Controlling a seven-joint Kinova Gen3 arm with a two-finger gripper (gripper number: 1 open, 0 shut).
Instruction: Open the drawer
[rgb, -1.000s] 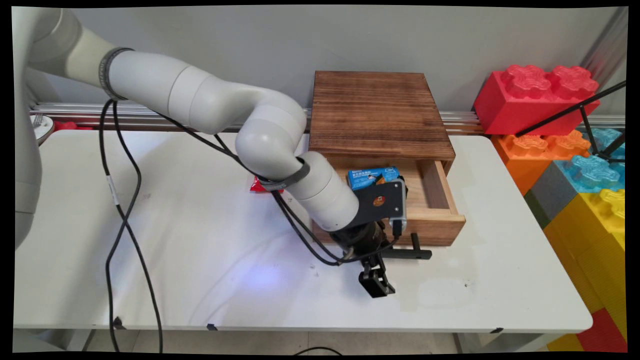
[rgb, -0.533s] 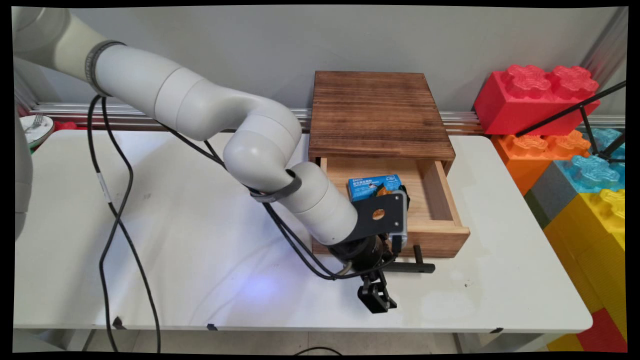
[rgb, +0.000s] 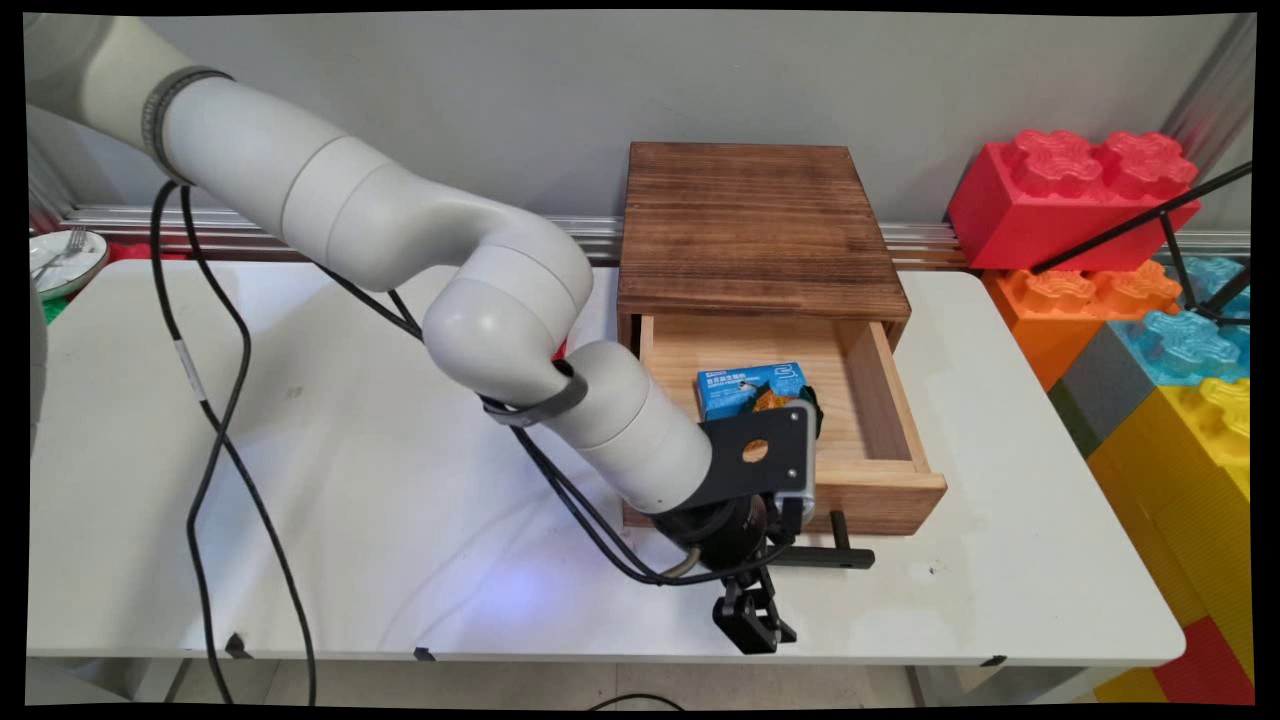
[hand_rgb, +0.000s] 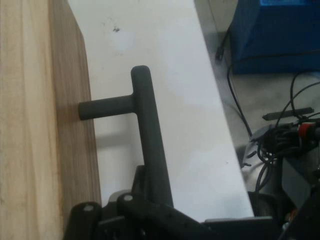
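My view: white table (rgb: 300, 480) against a plain grey wall (rgb: 450, 100)
Big toy bricks (rgb: 1075, 195) stacked at frame right

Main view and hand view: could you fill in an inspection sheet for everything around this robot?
Surface: white table, a few dark specks.
Job's things: wooden box with its drawer pulled open; blue packet inside.
Clutter: plate with a fork at the far left.
End effector: end effector closed on the drawer's black T-shaped handle.
Cables: black cables hang from the arm and trail over the table's near edge.
Surroundings: grey wall; giant toy bricks stacked on the right.
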